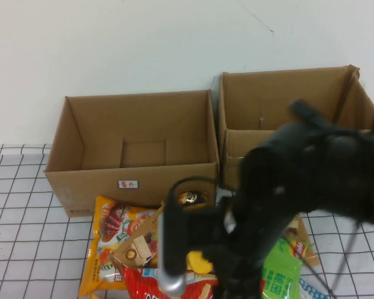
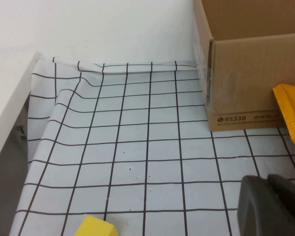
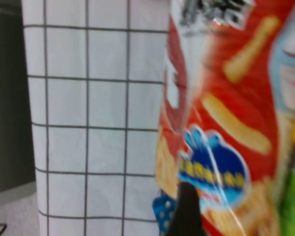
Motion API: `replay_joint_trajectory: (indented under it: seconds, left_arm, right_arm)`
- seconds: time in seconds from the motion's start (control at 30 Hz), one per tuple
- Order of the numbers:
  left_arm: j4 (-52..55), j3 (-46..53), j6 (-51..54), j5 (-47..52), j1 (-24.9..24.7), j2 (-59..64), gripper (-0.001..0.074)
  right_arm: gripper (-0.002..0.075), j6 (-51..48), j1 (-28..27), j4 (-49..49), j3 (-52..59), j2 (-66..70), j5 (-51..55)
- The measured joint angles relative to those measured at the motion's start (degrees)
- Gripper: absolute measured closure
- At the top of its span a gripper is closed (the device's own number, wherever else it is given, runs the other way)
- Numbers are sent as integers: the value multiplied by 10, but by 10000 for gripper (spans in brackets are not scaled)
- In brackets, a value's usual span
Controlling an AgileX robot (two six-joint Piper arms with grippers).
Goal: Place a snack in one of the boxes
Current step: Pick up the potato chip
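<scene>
Two boxes [image 1: 137,146], right tool [image 3: 186,209] over red snack bag [image 3: 226,113], left tool [image 2: 273,206] parked; grips unreadable

Matt cardboard boxes [image 1: 137,146], glossy snack bag [image 3: 226,123]

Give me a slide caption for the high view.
Right arm's claw reaching into the snack pile before two open cardboard boxes.

1. The bulky black right arm [image 1: 311,180] covers the right open cardboard box's [image 1: 287,99] front wall and part of the snack pile.
2. The red crinkly chip bag [image 3: 226,123] is blurred, its lower end cut off.
3. The right pincer [image 3: 187,211] shows one dark tip only.
4. The left pincer [image 2: 273,206] is cropped at the corner.
</scene>
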Motion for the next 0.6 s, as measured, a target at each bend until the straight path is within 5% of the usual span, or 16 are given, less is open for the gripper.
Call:
replay_joint_trajectory:
  seconds: [0.6]
  left_arm:
    - [0,0,0,0,0,0,738]
  right_arm:
    - [152,-4,53,-24,-12,111,-75]
